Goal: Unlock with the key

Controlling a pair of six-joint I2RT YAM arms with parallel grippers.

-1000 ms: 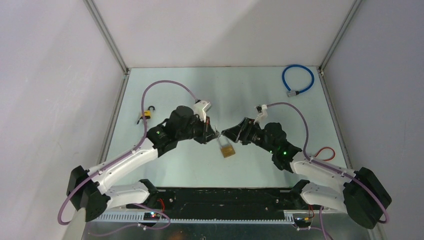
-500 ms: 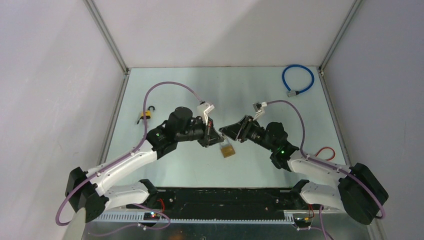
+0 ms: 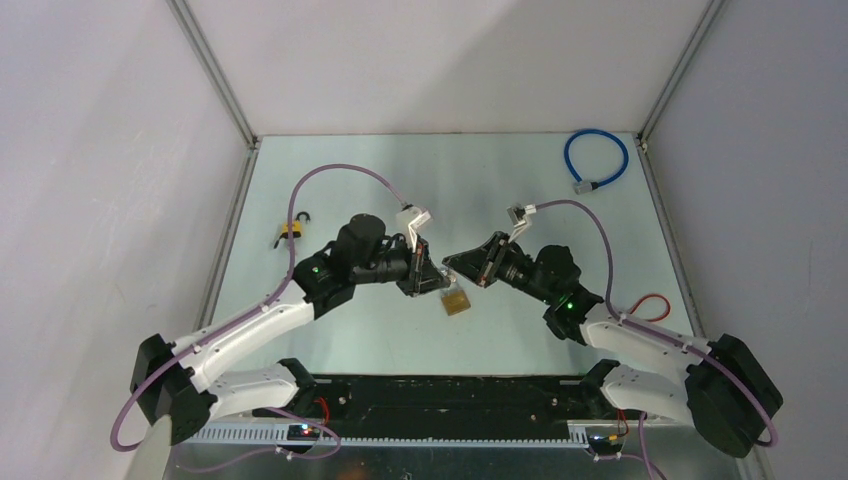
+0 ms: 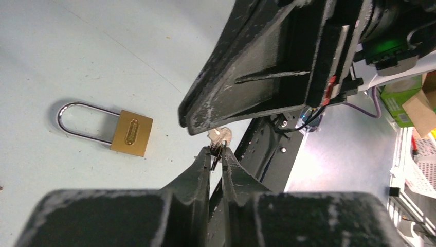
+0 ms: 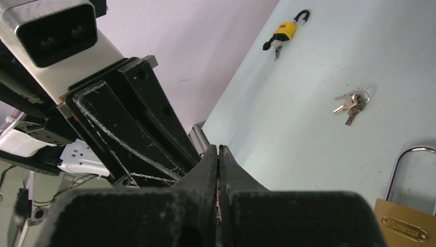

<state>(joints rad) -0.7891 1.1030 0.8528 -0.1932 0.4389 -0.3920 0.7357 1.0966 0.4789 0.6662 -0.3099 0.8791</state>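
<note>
A brass padlock [image 3: 456,300] with a steel shackle lies flat on the table, also in the left wrist view [image 4: 131,133] and the right wrist view [image 5: 406,226]. Just above it the two grippers meet tip to tip. A small silver key [image 4: 221,136] sits between them. My right gripper [image 5: 218,150] is shut, a thin sliver of the key pinched in its jaws; its black fingers [image 4: 267,67] fill the left wrist view. My left gripper [image 4: 216,151] stands a narrow slit open, the key's other end still between its tips.
A yellow padlock [image 3: 291,232] with a key in it lies at the far left [image 5: 284,31]. A loose bunch of keys [image 5: 351,101] rests on the table. A blue cable [image 3: 596,160] coils at the back right, a red wire [image 3: 652,304] near the right arm.
My right gripper has moved in and shut on the key. My left gripper's jaws have parted slightly. The brass padlock has not moved.
</note>
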